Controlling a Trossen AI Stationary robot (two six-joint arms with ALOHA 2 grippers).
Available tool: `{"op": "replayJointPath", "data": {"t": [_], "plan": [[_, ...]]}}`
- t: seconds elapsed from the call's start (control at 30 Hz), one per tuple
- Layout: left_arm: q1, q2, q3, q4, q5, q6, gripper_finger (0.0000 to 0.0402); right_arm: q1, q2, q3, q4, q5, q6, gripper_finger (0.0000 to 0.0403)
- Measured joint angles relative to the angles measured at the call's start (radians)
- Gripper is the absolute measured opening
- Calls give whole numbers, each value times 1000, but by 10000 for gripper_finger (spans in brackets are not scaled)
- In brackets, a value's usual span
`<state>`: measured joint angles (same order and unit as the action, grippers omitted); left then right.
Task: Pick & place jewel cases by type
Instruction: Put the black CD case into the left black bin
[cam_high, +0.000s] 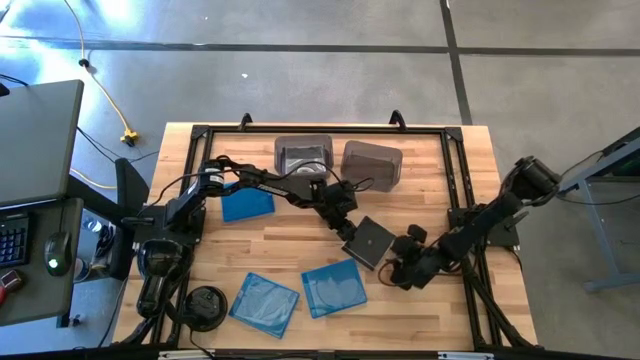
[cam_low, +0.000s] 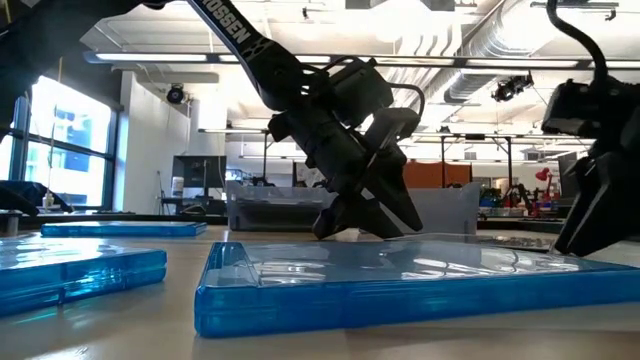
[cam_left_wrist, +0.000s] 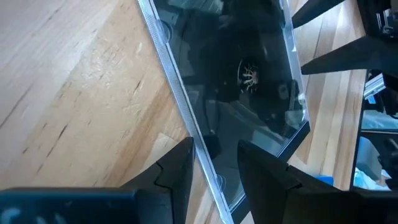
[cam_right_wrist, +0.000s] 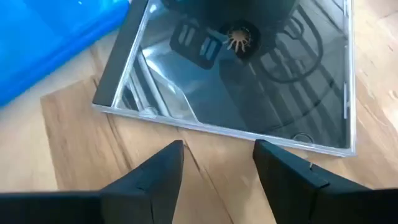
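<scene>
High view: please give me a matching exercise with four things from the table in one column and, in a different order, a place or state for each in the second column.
Column one:
1. dark jewel case
2. round black object
3. grey bins
4. right gripper

Column two:
A. side by side near one edge of the table
B. open and empty, facing the dark case
C. beside the left arm's base
D. its edge lies between the fingers of the left gripper

Pairs: 1-D, 2-C, 3-A, 4-B
</scene>
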<state>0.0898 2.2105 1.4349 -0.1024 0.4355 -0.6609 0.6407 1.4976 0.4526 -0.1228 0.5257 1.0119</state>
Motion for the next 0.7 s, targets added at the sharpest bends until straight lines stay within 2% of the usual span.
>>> {"op": "replayJointPath", "data": {"t": [0.13,0.3,0.47,0.6,0.7], "plan": [[0,1,-1,8,9,18,127,-16,-3,-48,68,24,-33,197],[1,1,-5,35,8,22,127,-14,1,-64,152,74,-172,197],[10,-15,-6,54,60,28,127,-15,4,-66,182,79,-227,197],[10,-34,-8,38,-3,59,127,1,3,-66,196,76,-226,197],[21,-39,-6,37,-20,80,127,24,8,-65,210,131,-212,197]]}}
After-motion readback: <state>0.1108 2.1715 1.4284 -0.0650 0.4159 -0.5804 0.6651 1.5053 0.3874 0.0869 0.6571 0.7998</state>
